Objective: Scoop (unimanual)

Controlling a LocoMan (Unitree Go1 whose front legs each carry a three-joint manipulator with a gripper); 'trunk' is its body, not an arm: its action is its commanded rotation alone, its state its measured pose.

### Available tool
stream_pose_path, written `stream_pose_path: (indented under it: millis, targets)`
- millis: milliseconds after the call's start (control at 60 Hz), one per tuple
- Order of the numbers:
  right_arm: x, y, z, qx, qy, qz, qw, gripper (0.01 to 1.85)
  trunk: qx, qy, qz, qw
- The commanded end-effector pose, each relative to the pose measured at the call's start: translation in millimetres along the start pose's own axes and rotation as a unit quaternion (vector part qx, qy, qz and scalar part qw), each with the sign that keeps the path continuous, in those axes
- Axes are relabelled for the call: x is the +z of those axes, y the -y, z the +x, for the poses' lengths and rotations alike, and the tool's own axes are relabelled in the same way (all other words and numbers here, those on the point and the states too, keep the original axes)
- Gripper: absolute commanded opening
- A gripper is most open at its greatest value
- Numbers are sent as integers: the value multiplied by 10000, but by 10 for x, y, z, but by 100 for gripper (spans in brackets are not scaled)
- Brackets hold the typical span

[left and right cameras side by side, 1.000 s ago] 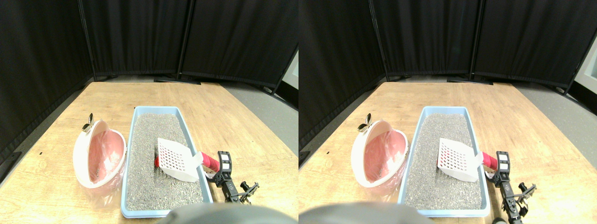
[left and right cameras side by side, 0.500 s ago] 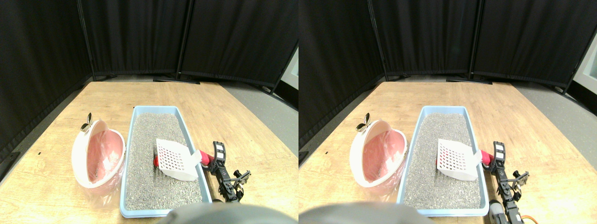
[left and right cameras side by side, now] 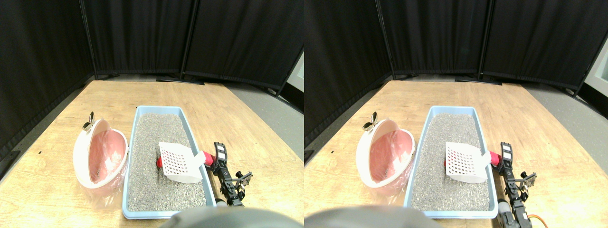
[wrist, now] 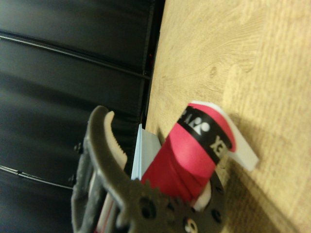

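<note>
A white slotted scoop point(left and right cameras side by side: 179, 162) lies in the grey litter of the blue tray point(left and right cameras side by side: 139, 124), its blade over a small red object point(left and right cameras side by side: 159, 163). Its red wrapped handle point(left and right cameras side by side: 208, 158) sticks out over the tray's right rim. My right gripper point(left and right cameras side by side: 218, 155) stands at the end of that handle, outside the tray. In the wrist view the red handle point(wrist: 182, 158) with a black band runs close beside the dark jaw. One ribbed finger point(wrist: 115, 141) stands off from it, with a strip of tray showing in the gap, so the gripper is open.
A pink and white bin point(left and right cameras side by side: 99, 156) lined with clear plastic stands upright against the tray's left wall. The wooden table point(left and right cameras side by side: 237, 123) runs on to the right and back. Black curtains close off the far side.
My right gripper has moved left, from beside the handle's end up against it, next to the tray's rim. The scoop has stayed where it was.
</note>
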Motion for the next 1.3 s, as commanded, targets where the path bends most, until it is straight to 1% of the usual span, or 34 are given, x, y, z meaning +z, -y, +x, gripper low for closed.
stream_pose_path:
  millis: [17, 50, 67, 83, 100, 133, 167, 183, 200, 317, 333, 383, 433, 500, 567, 600, 650, 717, 783, 800, 833, 867, 883, 900, 967, 1000, 1017, 1050, 1067, 1100, 1217, 1233, 1250, 1300]
  targets:
    - [67, -42, 45, 81, 183, 52, 9998, 69, 87, -121, -97, 9998]
    - [65, -42, 50, 90, 177, 63, 9998, 67, 96, -116, -107, 9998]
    - [59, -45, 64, 143, 188, 29, 9997, 54, 104, -125, -114, 9998]
    - [59, -45, 64, 143, 188, 29, 9997, 54, 104, -125, -114, 9998]
    - [57, -47, 68, 153, 186, 23, 9997, 49, 104, -125, -114, 9998]
    - [52, -55, 78, 163, 207, 7, 9997, 25, 110, -130, -122, 9998]
    - [51, -62, 77, 225, 288, 15, 9993, 14, 110, -130, -122, 9998]
    - [51, -62, 77, 225, 288, 15, 9993, 14, 120, -126, -131, 9998]
    - [58, -69, 67, 204, 282, -2, 9994, 7, 120, -126, -131, 9998]
    - [74, -62, 63, 348, 261, 51, 9990, 6, 120, -126, -131, 9998]
    - [90, -64, 62, 514, 328, -52, 9981, 5, 120, -126, -131, 9998]
    - [108, -65, 53, 526, 380, -110, 9978, 5, 123, -129, -139, 9997]
    - [144, -65, 47, 634, 417, -233, 9968, 5, 123, -129, -139, 9997]
    - [234, -67, 33, 784, 430, -286, 9956, 7, 125, -127, -155, 9997]
    - [349, -77, -4, 1036, 538, -468, 9921, 5, 141, -122, -167, 9997]
    - [364, -80, -7, 1047, 556, -497, 9917, 5, 148, -116, -176, 9997]
    - [448, -91, -17, 1277, 743, -655, 9869, 5, 154, -115, -182, 9996]
    - [543, -113, -39, 1281, 814, -760, 9855, 5, 169, -114, -209, 9996]
    - [667, -145, -46, 1414, 997, -951, 9803, 5, 178, -115, -224, 9995]
    - [709, -157, -51, 1367, 1007, -1015, 9802, 5, 183, -112, -235, 9995]
    - [765, -167, -35, 1535, 1118, -1073, 9759, 5, 189, -110, -251, 9994]
    - [802, -173, -31, 1547, 1139, -1106, 9751, 5, 199, -116, -272, 9994]
    - [837, -179, -31, 1477, 1117, -1133, 9761, 5, 199, -116, -272, 9994]
    - [868, -183, -14, 1587, 1139, -1149, 9740, 5, 213, -115, -290, 9993]
    - [948, -204, 23, 1688, 1256, -1284, 9691, 5, 255, -123, -320, 9991]
    - [974, -208, 33, 1646, 1231, -1307, 9699, 5, 271, -122, -331, 9990]
    - [997, -209, 42, 1542, 1174, -1350, 9717, 5, 271, -122, -331, 9990]
    - [1040, -229, 58, 1711, 1261, -1478, 9659, 5, 286, -122, -344, 9989]
    - [1040, -229, 58, 1711, 1261, -1478, 9659, 5, 286, -122, -344, 9989]
    - [1095, -246, 95, 1798, 1361, -1600, 9610, 5, 299, -131, -368, 9988]
    - [1208, -283, 164, 1905, 1372, -1787, 9555, 5, 381, -150, -455, 9981]
    - [1244, -292, 192, 2013, 1399, -1867, 9514, 5, 400, -153, -472, 9980]
    - [1244, -292, 192, 2013, 1399, -1867, 9514, 5, 419, -160, -488, 9978]
    - [1303, -312, 227, 2212, 1485, -2061, 9416, 5, 456, -167, -525, 9974]
